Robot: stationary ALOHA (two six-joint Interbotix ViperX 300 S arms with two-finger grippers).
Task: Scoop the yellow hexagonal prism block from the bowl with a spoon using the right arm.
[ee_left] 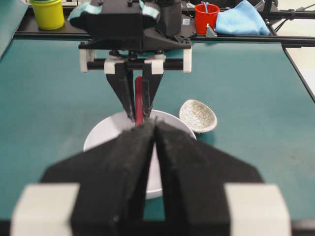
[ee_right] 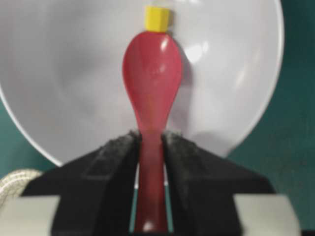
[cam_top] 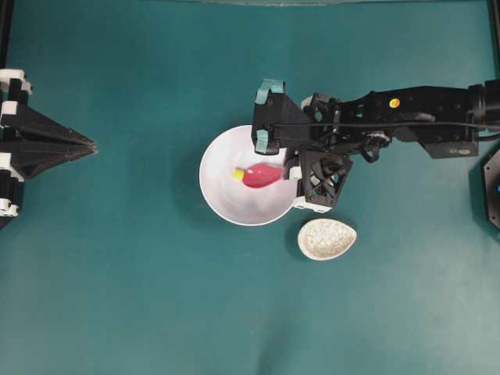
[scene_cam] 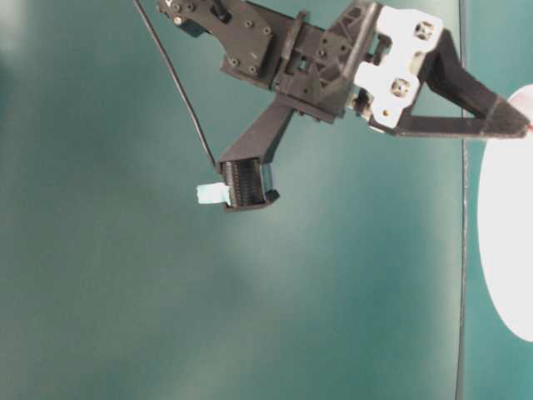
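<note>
The yellow hexagonal prism block (ee_right: pixel 157 18) lies on the floor of the white bowl (ee_right: pixel 59 73), right at the tip of the spoon's scoop and seemingly touching it; whether the lip has begun to slide under it cannot be told. The block is too small and stubby to show a long axis or a heading, though in the right wrist view one flat face turns toward the camera. From the spoon (ee_right: pixel 151 98) it sits straight ahead, on the line of the handle and scoop, so the spoon's long axis points directly at it. In the overhead view that axis runs across the bowl from right to left, with the block (cam_top: pixel 237 174) at the left end of the scoop (cam_top: pixel 262 176), left of the bowl's centre. My reading is that the coming move turns on this alignment: a push along the handle line with the tip kept low should carry the block up into the scoop, while a sideways drift could nudge it away. The right tool (ee_right: pixel 150 142) pinches the spoon's handle between its black pads. The right arm is much the nearer; the left tool (ee_left: pixel 153 129), pressed together and holding nothing, hangs well apart over the teal desk (cam_top: pixel 117 297), with the speckled spoon rest (cam_top: pixel 326 238) just outside the bowl.
</note>
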